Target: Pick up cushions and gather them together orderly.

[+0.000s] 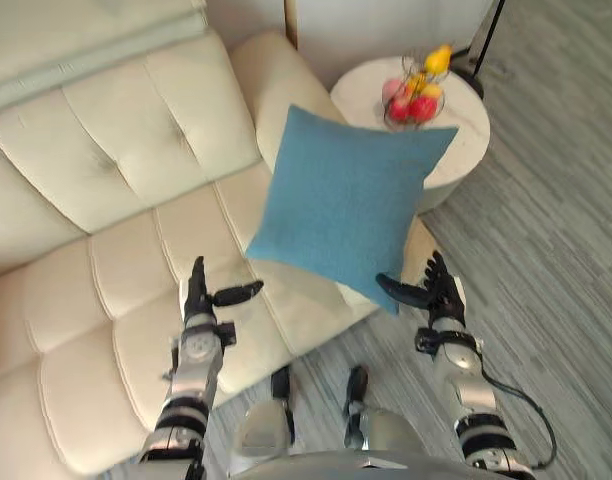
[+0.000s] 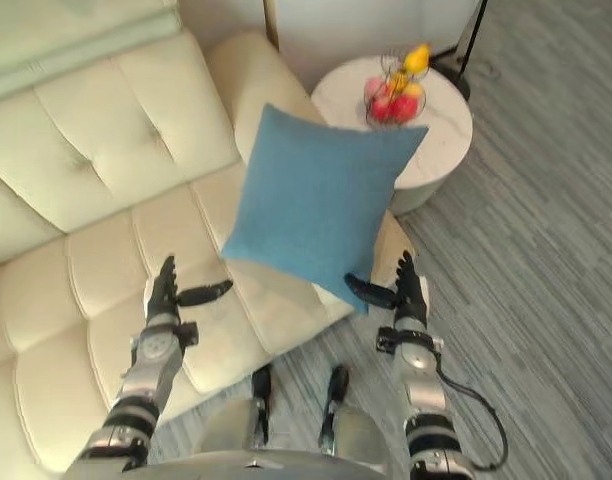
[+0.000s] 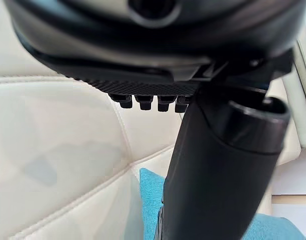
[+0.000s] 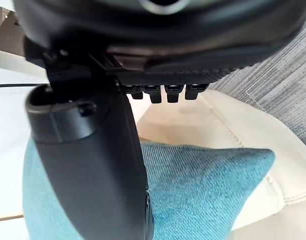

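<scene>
Cushion pickup is judged pending: left robot hand and right robot hand are spread empty; closing inward is needed

Head pair: 2 eye views look steeply down from above at the sofa, blue cushion and far round desk; they share nearly the whole scene.
Left wrist: very near, facing along the left hand onto the sofa seat and a cushion corner.
Right wrist: very near, facing along the right hand onto the cushion, sofa edge and floor.
Shared by all 4: the cushion.
</scene>
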Motion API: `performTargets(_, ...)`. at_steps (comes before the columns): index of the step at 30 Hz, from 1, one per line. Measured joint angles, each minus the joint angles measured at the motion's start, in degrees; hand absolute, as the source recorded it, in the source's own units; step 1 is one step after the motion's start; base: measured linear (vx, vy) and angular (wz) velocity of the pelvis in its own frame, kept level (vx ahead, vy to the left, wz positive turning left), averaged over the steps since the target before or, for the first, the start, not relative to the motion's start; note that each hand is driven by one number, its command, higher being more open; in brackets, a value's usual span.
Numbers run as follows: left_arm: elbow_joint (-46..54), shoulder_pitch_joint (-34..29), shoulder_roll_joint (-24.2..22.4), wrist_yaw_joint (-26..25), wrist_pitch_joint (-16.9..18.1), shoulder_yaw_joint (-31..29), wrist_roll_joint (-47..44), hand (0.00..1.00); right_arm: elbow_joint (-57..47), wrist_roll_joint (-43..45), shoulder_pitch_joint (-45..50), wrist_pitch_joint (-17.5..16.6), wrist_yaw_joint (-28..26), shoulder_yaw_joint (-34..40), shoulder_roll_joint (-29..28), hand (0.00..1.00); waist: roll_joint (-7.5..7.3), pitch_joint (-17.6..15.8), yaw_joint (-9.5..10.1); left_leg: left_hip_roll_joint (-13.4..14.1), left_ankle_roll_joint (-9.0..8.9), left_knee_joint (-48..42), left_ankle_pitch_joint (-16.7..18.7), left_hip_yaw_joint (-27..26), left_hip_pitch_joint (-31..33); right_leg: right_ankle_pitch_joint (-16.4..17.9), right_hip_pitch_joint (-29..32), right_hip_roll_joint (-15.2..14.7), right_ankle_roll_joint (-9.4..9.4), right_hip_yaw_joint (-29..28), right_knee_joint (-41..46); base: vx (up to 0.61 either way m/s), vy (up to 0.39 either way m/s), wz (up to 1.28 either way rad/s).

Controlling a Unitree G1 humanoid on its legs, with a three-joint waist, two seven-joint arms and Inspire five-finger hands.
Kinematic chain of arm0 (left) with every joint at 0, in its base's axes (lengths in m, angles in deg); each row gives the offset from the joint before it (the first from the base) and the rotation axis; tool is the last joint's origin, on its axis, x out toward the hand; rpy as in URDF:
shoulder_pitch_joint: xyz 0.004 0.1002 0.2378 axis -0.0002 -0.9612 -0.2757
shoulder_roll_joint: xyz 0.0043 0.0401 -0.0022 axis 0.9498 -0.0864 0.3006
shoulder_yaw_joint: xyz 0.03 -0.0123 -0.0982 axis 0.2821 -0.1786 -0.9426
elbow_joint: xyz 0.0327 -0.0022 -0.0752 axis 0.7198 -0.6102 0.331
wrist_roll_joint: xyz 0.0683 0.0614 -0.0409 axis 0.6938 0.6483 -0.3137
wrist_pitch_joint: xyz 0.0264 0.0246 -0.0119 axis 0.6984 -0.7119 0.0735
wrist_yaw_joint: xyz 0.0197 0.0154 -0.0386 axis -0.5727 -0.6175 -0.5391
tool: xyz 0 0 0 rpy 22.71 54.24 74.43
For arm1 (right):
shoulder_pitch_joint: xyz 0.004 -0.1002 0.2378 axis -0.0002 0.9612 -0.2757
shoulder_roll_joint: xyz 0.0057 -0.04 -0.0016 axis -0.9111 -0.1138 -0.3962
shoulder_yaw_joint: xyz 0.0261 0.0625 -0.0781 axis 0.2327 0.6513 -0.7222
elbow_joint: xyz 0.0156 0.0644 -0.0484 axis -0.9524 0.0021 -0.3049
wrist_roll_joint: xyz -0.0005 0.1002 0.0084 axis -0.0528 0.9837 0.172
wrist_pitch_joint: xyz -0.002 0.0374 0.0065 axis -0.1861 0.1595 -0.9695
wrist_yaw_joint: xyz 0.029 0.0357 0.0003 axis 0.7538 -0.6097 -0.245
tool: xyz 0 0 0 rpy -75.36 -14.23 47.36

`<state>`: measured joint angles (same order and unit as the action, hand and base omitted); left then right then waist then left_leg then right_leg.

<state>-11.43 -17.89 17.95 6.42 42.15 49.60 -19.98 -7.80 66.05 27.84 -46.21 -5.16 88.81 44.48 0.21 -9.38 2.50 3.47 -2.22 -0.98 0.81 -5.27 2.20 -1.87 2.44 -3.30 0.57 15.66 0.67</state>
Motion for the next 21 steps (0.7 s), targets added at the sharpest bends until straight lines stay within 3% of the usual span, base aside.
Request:
performTargets(9,-0.18,20.84,3.92,-4.06,0.0,6.5,-2.43,1.0,1.58,2.62,-16.81,-0.04,2.99,-5.92,0.92,1.0,-0.84,-10.53,0.09,0.39,0.74,-10.2,0.65,-0.05,15.69,-4.63,11.54,-0.02,-0.58,-3.2,0.18,-0.13,0.026,-0.05)
performTargets(14,-2.48,29.85,6.56,-4.89,0.04,8.73,-3.7,1.0,1.59,2.65,-21.64,-0.32,5.18,-8.38,1.99,1.0,-0.91,-13.44,0.0,0.76,0.99,-13.46,0.81,-0.14,20.4,-5.67,15.47,0.04,-0.77,-3.6,1.34,-0.1,0.027,-0.06)
performTargets(19,-4.68,39.33,9.45,-5.92,0.04,11.66,-5.45,1.0,1.57,2.76,-25.57,-2.64,7.77,-10.85,2.0,1.0,-1.59,-15.65,-0.27,1.29,1.1,-15.78,0.72,-0.63,24.7,-6.9,19.54,0.24,-0.87,-4.65,2.18,-0.08,0.012,-0.1)
performTargets(20,-5.26,41.77,10.06,-6.33,0.04,13.28,-5.57,1.0,1.57,2.84,-26.37,-3.09,8.33,-11.33,1.92,0.0,-1.65,-15.81,-0.39,1.39,1.17,-16.15,0.66,-0.79,25.76,-7.3,20.52,0.28,-0.86,-4.9,2.15,-0.06,0.005,-0.07)
performTargets(21,-5.29,41.93,10.08,-6.34,0.04,13.35,-5.58,0.0,1.57,2.84,-26.43,-3.12,8.38,-11.35,1.91,0.0,-1.65,-15.82,-0.4,1.39,1.17,-16.18,0.66,-0.8,25.81,-7.32,20.58,0.29,-0.86,-4.91,2.15,-0.05,0.005,-0.08)
